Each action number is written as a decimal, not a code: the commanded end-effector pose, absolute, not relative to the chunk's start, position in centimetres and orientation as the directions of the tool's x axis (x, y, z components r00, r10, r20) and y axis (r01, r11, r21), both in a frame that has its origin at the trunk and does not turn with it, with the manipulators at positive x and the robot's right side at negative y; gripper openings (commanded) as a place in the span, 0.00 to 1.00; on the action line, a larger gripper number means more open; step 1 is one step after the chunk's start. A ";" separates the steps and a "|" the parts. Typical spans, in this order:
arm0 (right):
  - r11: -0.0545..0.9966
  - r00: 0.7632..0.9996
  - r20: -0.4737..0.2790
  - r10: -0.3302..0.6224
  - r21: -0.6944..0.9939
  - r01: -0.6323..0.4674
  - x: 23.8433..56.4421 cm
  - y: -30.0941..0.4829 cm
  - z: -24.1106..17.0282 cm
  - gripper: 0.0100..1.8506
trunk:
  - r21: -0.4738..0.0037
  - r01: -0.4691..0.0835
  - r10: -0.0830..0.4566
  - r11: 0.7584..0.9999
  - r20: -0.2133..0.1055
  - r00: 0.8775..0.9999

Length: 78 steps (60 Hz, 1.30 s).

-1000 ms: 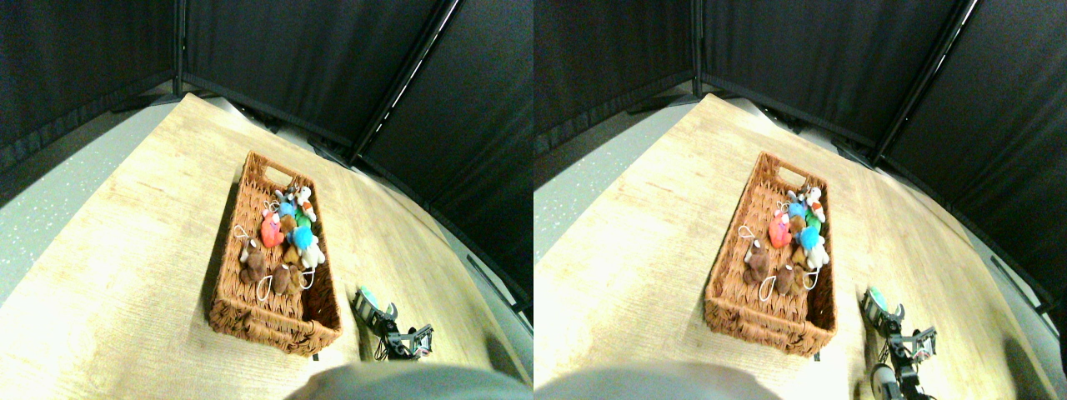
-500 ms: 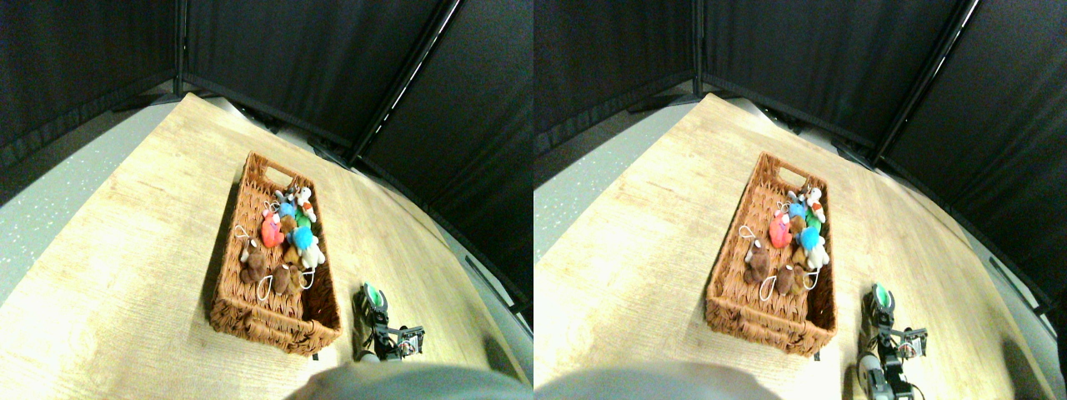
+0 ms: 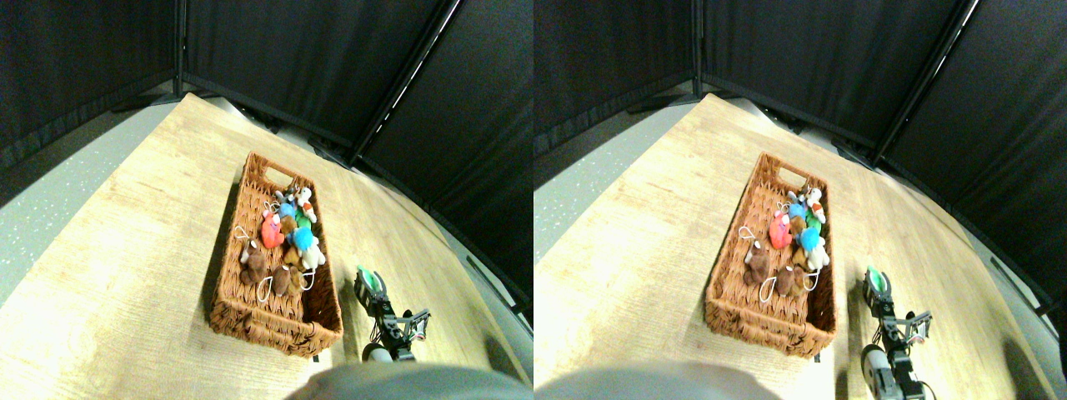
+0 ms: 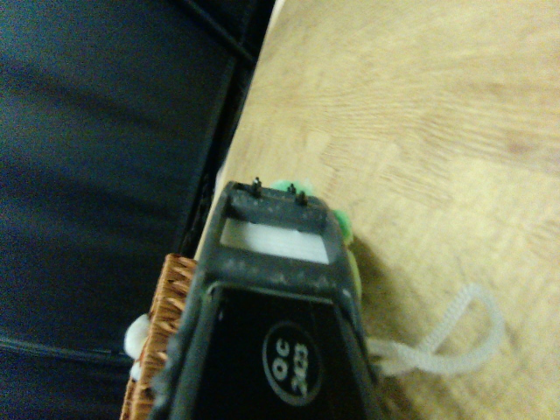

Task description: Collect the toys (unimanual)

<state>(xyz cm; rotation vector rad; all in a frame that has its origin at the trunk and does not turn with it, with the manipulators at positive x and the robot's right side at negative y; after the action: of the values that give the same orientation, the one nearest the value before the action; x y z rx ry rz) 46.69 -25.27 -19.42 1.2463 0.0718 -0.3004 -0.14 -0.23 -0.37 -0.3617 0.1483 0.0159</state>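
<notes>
Several toys lie in the brown wicker basket [image 3: 223, 267]: a brown one [image 3: 252, 263], a pink-red one [image 3: 272, 230], a blue one [image 3: 302, 239] and a white one [image 3: 305, 198] among them. Just right of the basket's near end, my right gripper [image 3: 365, 285] is shut on a green toy [image 3: 372, 279]. In the wrist view that green toy [image 4: 344, 229] peeks out behind the dark jaw of the gripper [image 4: 278, 194], and its white loop cord [image 4: 455, 337] trails over the wood. The basket's wall [image 4: 162, 315] shows beside the jaw.
The basket stands on a light wooden tabletop [image 3: 125, 250]. Black curtain panels [image 3: 292, 58] close off the back and right. A grey speckled floor strip [image 3: 42, 208] runs along the table's left edge.
My gripper with the green toy has shifted a little farther from me and toward the basket's right wall. The toys in the basket have not moved.
</notes>
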 end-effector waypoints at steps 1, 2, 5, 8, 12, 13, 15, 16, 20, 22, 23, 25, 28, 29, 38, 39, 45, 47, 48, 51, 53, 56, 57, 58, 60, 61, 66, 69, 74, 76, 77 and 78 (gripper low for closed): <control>0.281 0.980 -0.162 -0.112 0.941 0.188 47.2 -24.1 -17.5 0.03 | -0.367 -0.050 -0.004 0.929 -0.144 0.990; 0.269 0.980 -0.163 -0.111 0.945 0.187 47.3 -23.8 -17.2 0.03 | -0.369 -0.051 -0.003 0.928 -0.144 0.990; 0.283 0.981 -0.168 -0.094 0.940 0.188 47.4 -23.3 -16.8 0.03 | -0.372 -0.052 0.000 0.927 -0.139 0.990; 0.295 0.984 -0.168 -0.067 0.938 0.180 47.6 -22.8 -16.3 0.03 | -0.374 -0.053 0.001 0.926 -0.139 0.990; 0.315 0.986 -0.166 -0.021 0.935 0.164 47.7 -22.2 -15.8 0.03 | -0.379 -0.055 0.003 0.924 -0.137 0.991; 0.308 0.987 -0.162 0.000 0.939 0.154 47.7 -22.0 -15.6 0.03 | -0.381 -0.055 0.003 0.923 -0.136 0.991; 0.299 0.987 -0.162 0.009 0.942 0.152 47.8 -21.7 -15.3 0.03 | -0.384 -0.056 0.004 0.922 -0.135 0.991; 0.316 0.986 -0.163 0.018 0.937 0.149 47.8 -21.5 -15.2 0.03 | -0.386 -0.057 0.005 0.921 -0.134 0.991; 0.300 0.984 -0.170 0.062 0.943 0.144 48.0 -21.1 -14.7 0.03 | -0.391 -0.061 0.010 0.918 -0.133 0.991; 0.323 0.983 -0.167 0.072 0.937 0.135 48.0 -20.8 -14.5 0.03 | -0.395 -0.063 0.012 0.917 -0.131 0.991; 0.323 0.983 -0.167 0.072 0.937 0.135 48.0 -20.8 -14.5 0.03 | -0.397 -0.065 0.014 0.916 -0.130 0.991; 0.320 0.983 -0.170 0.075 0.938 0.137 48.0 -20.4 -14.2 0.03 | -0.400 -0.067 0.016 0.914 -0.129 0.991; 0.297 0.979 -0.172 0.110 0.946 0.133 48.0 -19.9 -13.9 0.03 | -0.408 -0.074 0.023 0.910 -0.128 0.991; 0.296 0.978 -0.169 0.120 0.947 0.127 48.0 -19.8 -13.9 0.03 | -0.410 -0.075 0.025 0.909 -0.127 0.992; 0.304 0.971 -0.172 0.164 0.945 0.116 48.1 -18.3 -13.1 0.03 | -0.427 -0.095 0.046 0.899 -0.123 0.991; 0.306 0.971 -0.171 0.167 0.945 0.114 48.2 -18.1 -13.0 0.03 | -0.428 -0.096 0.048 0.899 -0.123 0.991; 0.318 0.964 -0.166 0.207 0.943 0.094 48.2 -17.1 -12.5 0.03 | -0.437 -0.112 0.065 0.892 -0.121 0.990; 0.315 0.960 -0.171 0.223 0.944 0.095 48.2 -16.6 -12.3 0.03 | -0.440 -0.117 0.071 0.890 -0.120 0.990; 0.309 0.956 -0.172 0.240 0.947 0.093 48.2 -16.4 -12.2 0.03 | -0.442 -0.119 0.073 0.889 -0.120 0.990; 0.299 0.947 -0.169 0.272 0.951 0.084 48.2 -15.9 -12.1 0.03 | -0.448 -0.125 0.079 0.885 -0.121 0.990; 0.295 0.949 -0.164 0.271 0.952 0.080 48.1 -15.4 -12.1 0.03 | -0.452 -0.129 0.084 0.883 -0.118 0.989; 0.293 0.948 -0.162 0.273 0.953 0.079 48.1 -14.9 -12.0 0.03 | -0.459 -0.135 0.090 0.878 -0.118 0.989; 0.290 0.947 -0.162 0.277 0.954 0.078 48.1 -14.6 -12.0 0.03 | -0.460 -0.136 0.091 0.877 -0.118 0.989; 0.292 0.946 -0.165 0.279 0.953 0.080 48.0 -14.4 -12.0 0.03 | -0.461 -0.138 0.093 0.876 -0.118 0.989; 0.294 0.944 -0.169 0.285 0.952 0.081 47.9 -13.9 -11.9 0.03 | -0.463 -0.140 0.096 0.875 -0.117 0.988; 0.294 0.944 -0.169 0.285 0.952 0.081 47.9 -13.9 -11.9 0.03 | -0.464 -0.142 0.098 0.874 -0.117 0.988; 0.237 0.934 -0.194 0.300 0.964 0.124 47.6 -13.0 -12.1 0.03 | -0.472 -0.147 0.104 0.869 -0.116 0.988; 0.239 0.933 -0.198 0.300 0.963 0.127 47.6 -12.7 -12.4 0.03 | -0.480 -0.153 0.110 0.864 -0.115 0.987; 0.228 0.926 -0.222 0.305 0.961 0.155 47.4 -12.4 -12.9 0.03 | -0.487 -0.159 0.117 0.859 -0.117 0.986; 0.238 0.923 -0.223 0.313 0.959 0.152 47.3 -12.2 -13.1 0.03 | -0.490 -0.161 0.118 0.857 -0.117 0.986; 0.237 0.922 -0.226 0.314 0.959 0.154 47.3 -12.0 -13.2 0.03 | -0.492 -0.162 0.119 0.855 -0.118 0.986; 0.240 0.921 -0.226 0.317 0.959 0.152 47.3 -11.9 -13.3 0.03 | -0.493 -0.162 0.119 0.855 -0.118 0.986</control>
<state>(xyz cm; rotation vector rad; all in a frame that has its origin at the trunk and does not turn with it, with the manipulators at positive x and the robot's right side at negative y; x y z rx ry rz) 47.46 -12.30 -13.59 1.3445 0.4279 0.0903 0.08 -0.02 -0.25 -0.4043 0.0965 0.1219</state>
